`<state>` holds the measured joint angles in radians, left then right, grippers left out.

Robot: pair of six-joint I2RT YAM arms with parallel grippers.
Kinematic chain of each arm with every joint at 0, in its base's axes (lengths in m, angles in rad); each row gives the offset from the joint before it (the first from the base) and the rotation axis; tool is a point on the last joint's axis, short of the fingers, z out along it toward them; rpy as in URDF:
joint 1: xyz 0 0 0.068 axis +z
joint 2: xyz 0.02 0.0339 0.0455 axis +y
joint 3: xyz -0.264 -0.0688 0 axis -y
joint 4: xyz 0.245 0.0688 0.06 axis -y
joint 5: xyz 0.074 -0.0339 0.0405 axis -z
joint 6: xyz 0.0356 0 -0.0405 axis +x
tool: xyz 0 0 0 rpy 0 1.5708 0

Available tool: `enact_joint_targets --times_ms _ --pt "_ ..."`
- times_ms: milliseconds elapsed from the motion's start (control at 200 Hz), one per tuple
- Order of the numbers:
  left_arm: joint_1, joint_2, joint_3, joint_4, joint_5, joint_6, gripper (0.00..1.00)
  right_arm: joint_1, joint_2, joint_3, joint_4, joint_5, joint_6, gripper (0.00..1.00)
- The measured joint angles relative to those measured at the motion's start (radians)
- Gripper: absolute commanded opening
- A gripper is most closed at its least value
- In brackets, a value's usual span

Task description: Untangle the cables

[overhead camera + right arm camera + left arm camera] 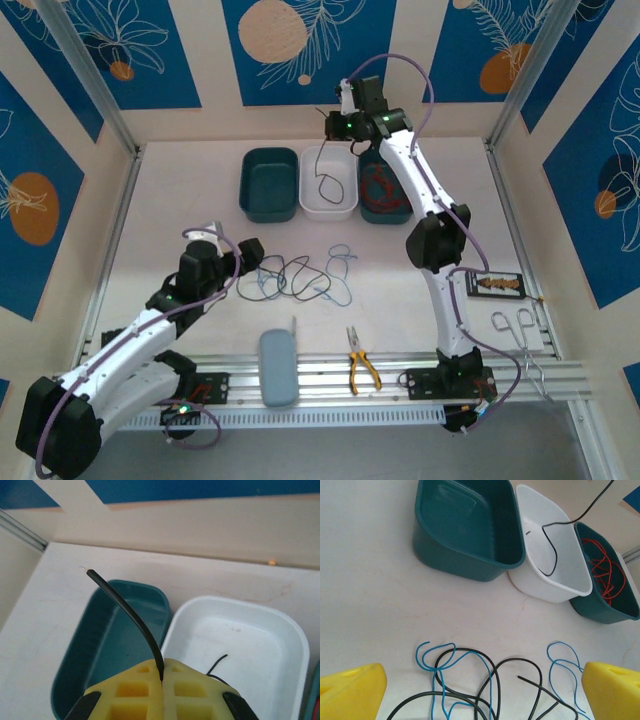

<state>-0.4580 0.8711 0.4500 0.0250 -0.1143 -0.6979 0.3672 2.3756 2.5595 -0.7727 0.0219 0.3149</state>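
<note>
A tangle of black cables (295, 272) and light blue cables (343, 262) lies mid-table. My left gripper (252, 268) stands open at its left edge. In the left wrist view the black loops (520, 667) and blue loops (435, 655) lie on the table between the yellow fingers (350, 690). My right gripper (336, 124) hangs high over the back trays, shut on one black cable (135, 615). That cable (322, 180) dangles into the white tray (345, 205). Red cables (605, 575) lie in the right teal tray (400, 212).
An empty teal tray (268, 183) stands left of the white one. Near the front rail lie a grey case (278, 367), yellow-handled pliers (361, 368) and metal forceps (520, 330). A small black board (497, 285) sits at the right.
</note>
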Motion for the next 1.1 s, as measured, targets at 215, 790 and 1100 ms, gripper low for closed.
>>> enact_joint_targets --times_ms 215,790,1100 --pt "0.000 -0.006 -0.001 -0.017 0.000 0.000 1.00 0.000 0.059 -0.010 -0.065 0.002 0.000 0.00" --pt "0.000 -0.012 -0.014 -0.045 0.001 0.000 1.00 0.013 0.194 -0.027 -0.145 0.032 -0.006 0.32" --pt "0.000 -0.020 -0.027 -0.046 0.001 -0.001 1.00 0.009 0.182 -0.008 -0.168 0.072 -0.011 0.39"
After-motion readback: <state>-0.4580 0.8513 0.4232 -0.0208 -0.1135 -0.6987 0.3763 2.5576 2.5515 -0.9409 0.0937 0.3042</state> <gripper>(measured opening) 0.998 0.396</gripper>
